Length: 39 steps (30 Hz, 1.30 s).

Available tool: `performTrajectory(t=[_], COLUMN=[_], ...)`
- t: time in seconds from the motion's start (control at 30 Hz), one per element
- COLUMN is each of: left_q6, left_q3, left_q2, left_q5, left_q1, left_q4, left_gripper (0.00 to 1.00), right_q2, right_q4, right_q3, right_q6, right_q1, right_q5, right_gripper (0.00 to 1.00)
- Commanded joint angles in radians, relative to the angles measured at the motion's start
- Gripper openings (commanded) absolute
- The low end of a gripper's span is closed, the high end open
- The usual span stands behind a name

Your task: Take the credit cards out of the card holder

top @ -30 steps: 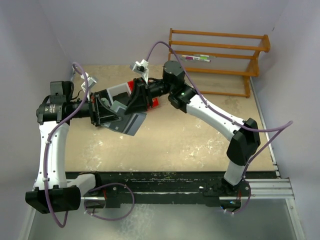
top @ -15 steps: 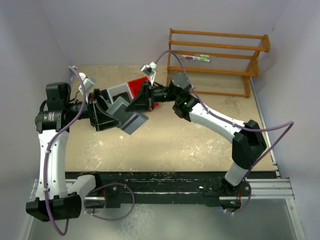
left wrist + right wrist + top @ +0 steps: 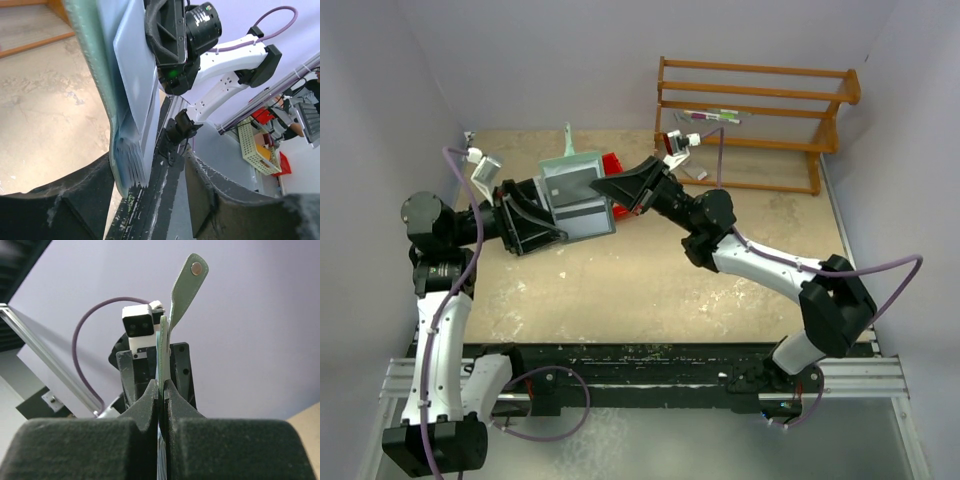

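Note:
The grey-green card holder [image 3: 563, 166] is held up above the table, its strap [image 3: 189, 277] sticking upward. Grey-blue credit cards [image 3: 578, 203] lie against it; in the left wrist view the card holder's clear plastic sleeves fan out. My right gripper [image 3: 611, 188] is shut on the holder's thin right edge, and its fingertips [image 3: 150, 390] pinch that edge in the right wrist view. My left gripper [image 3: 150, 172] stands open around the lower end of the sleeves, which rest near its left finger [image 3: 70, 200].
A wooden rack [image 3: 757, 110] stands at the back right with a pen-like item [image 3: 712, 116] on it. Something red [image 3: 613, 162] shows beneath the right gripper. The sandy tabletop [image 3: 650, 280] is bounded by purple walls and a black rail [image 3: 650, 360] in front.
The left gripper has opened and has stayed almost in place. The right arm has swung the holder round, so its face and strap now point up and away.

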Motion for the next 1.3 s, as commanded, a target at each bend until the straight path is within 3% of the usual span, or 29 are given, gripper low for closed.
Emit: performTrajectory(t=[0.0,0.17,0.33,0.43,0.5,0.57,0.67,0.73,0.8,0.9,1.2,1.27], left_q6=[-0.325,-0.389,-0.444,-0.401,-0.252,0.032,0.328,0.494,0.597,0.662,0.691,0.704], left_q3=[-0.045,-0.071,-0.103,-0.095,-0.05,0.044,0.159,0.219,0.256,0.274,0.289,0.295], left_q2=[0.008,0.02,0.024,0.021,0.025,0.041,0.096,0.144,0.184,0.219,0.247,0.248], left_q5=[-0.026,-0.034,-0.039,-0.025,-0.011,-0.009,-0.017,-0.03,-0.047,-0.064,-0.076,-0.065], left_q1=[0.0,0.0,0.0,0.0,0.0,0.001,0.0,-0.001,-0.001,-0.001,-0.004,-0.004], left_q4=[0.377,0.427,0.483,0.41,0.205,-0.084,-0.452,-0.645,-0.797,-0.874,-0.912,-0.923], left_gripper=[0.57,0.46,0.14,0.01,0.0,0.0,0.0,0.0,0.0,0.0,0.0,0.0], right_q2=[-0.002,0.012,0.014,0.014,0.034,0.081,0.151,0.165,0.147,0.139,0.137,0.15], right_q4=[0.2,0.218,0.254,0.214,0.173,0.136,0.095,0.009,-0.215,-0.543,-0.757,-0.761], right_q3=[-0.02,-0.038,-0.109,-0.111,-0.074,0.007,0.106,0.149,0.201,0.291,0.391,0.411], right_q6=[0.059,0.055,0.056,0.051,0.048,0.046,0.049,-0.006,-0.177,-0.414,-0.591,-0.591], right_q1=[0.044,0.077,0.086,0.073,0.022,-0.058,-0.113,-0.118,-0.117,-0.115,-0.084,-0.083], right_q5=[0.144,0.145,0.155,0.062,-0.084,-0.336,-0.609,-0.693,-0.69,-0.633,-0.543,-0.553], right_gripper=[0.0,0.0,0.0,0.04,0.26,0.49,0.64,0.71,0.72,0.71,0.7,0.6])
